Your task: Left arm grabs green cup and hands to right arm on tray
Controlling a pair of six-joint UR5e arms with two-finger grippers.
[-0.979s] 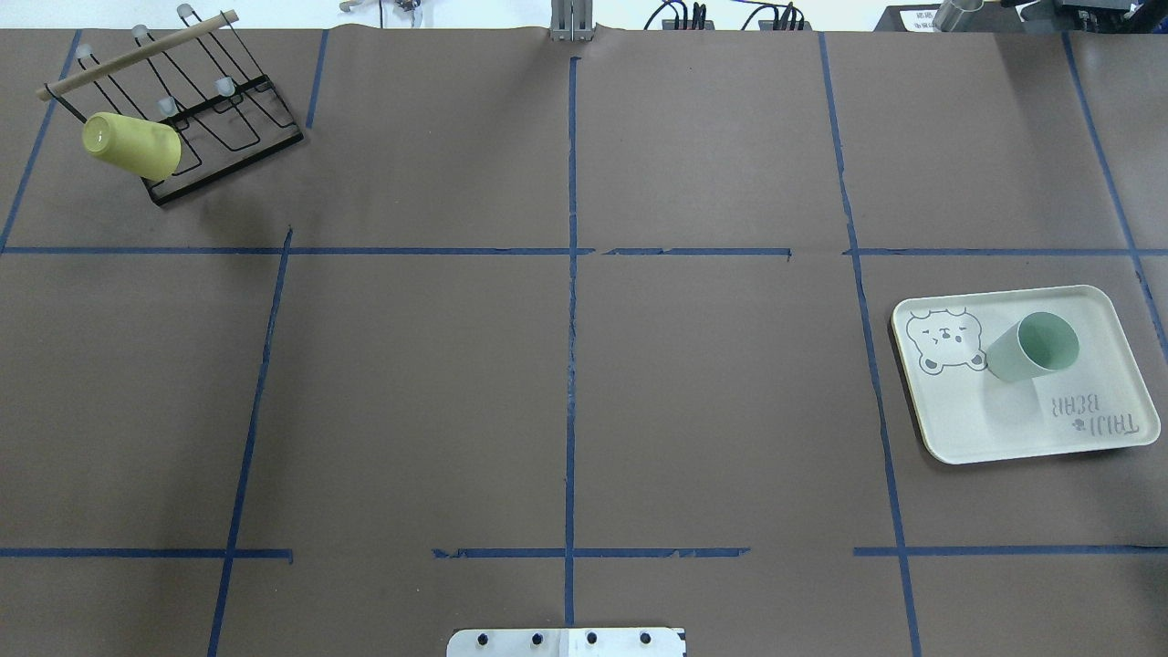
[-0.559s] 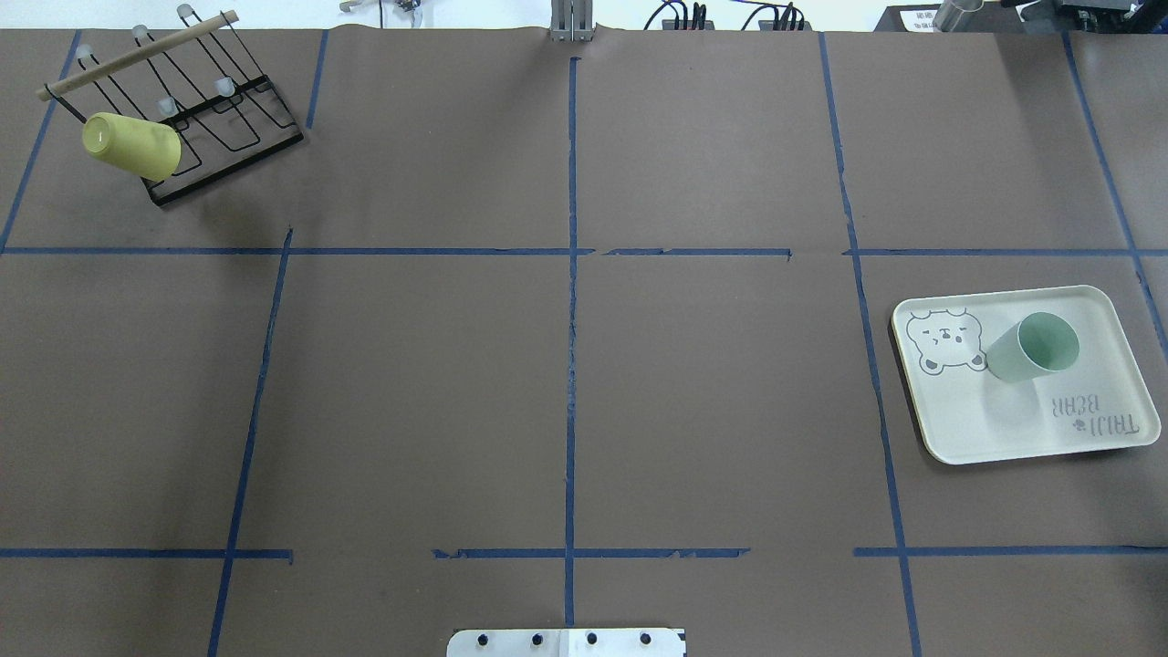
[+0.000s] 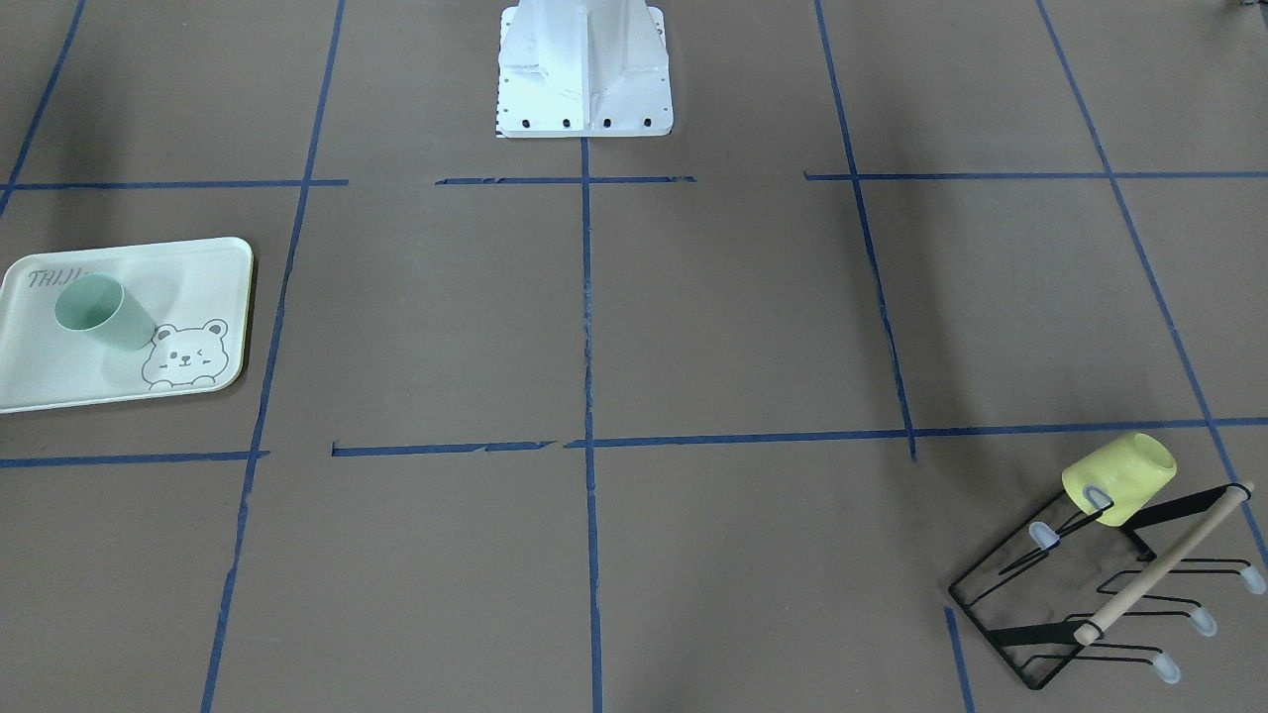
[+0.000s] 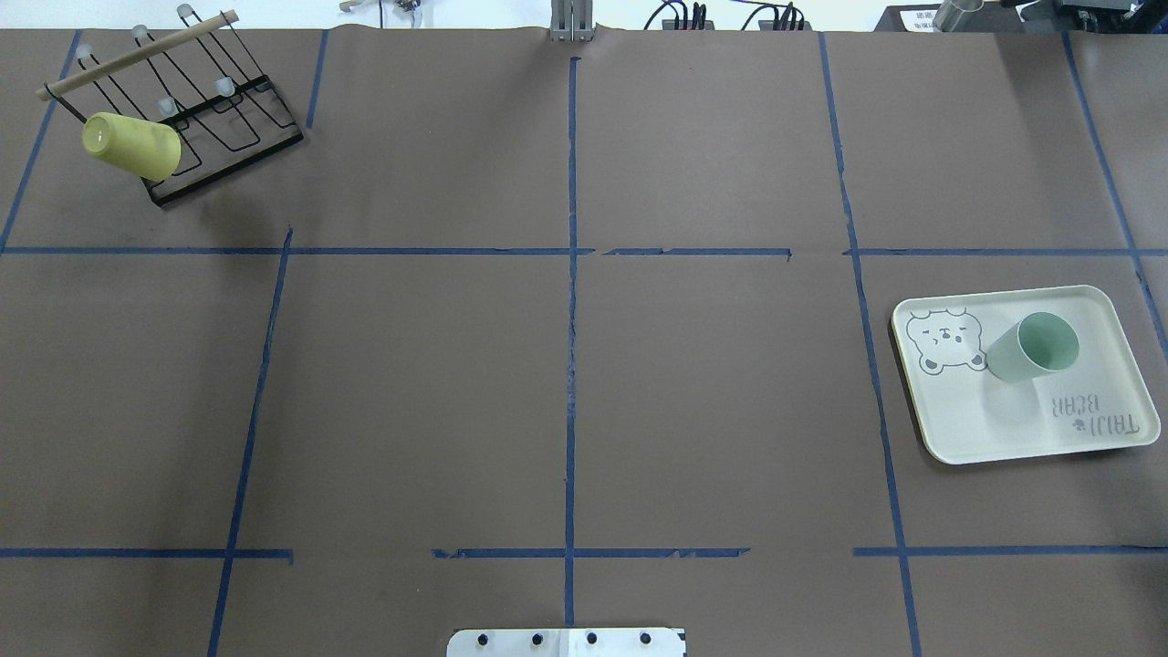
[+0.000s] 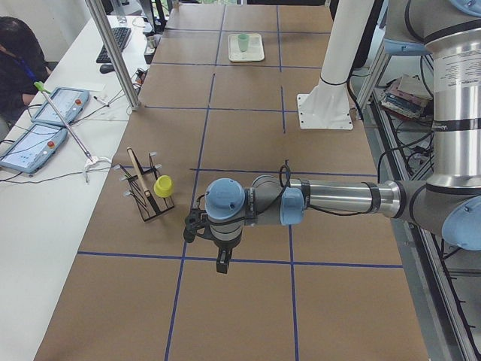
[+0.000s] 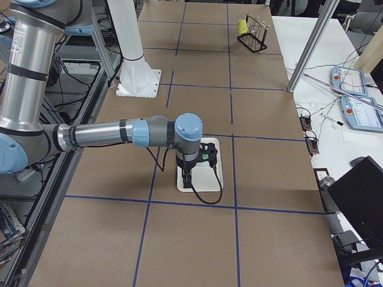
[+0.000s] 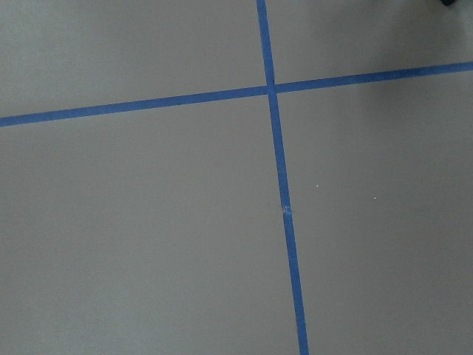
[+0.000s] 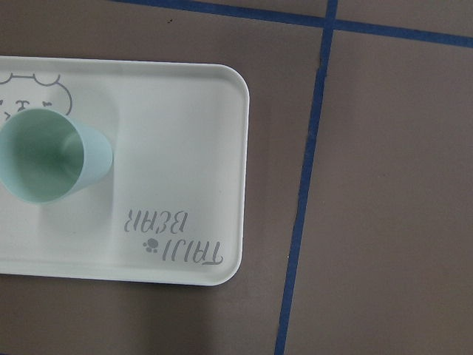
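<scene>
The green cup [image 4: 1034, 347] stands upright, mouth up, on the tray [image 4: 1022, 424] at the table's right side, beside the bear drawing. It also shows in the front-facing view [image 3: 99, 312] and the right wrist view [image 8: 52, 155], on the tray [image 8: 185, 148]. My right gripper [image 6: 188, 181] hangs above the tray and shows only in the exterior right view; I cannot tell if it is open or shut. My left gripper [image 5: 223, 265] hangs over bare table near a tape crossing, far from the cup; I cannot tell its state.
A pale yellow cup [image 4: 132, 146] hangs on the black wire rack [image 4: 228, 119] at the table's far left corner. The robot's white base [image 3: 584, 69] stands at the near middle edge. Blue tape lines divide the brown table.
</scene>
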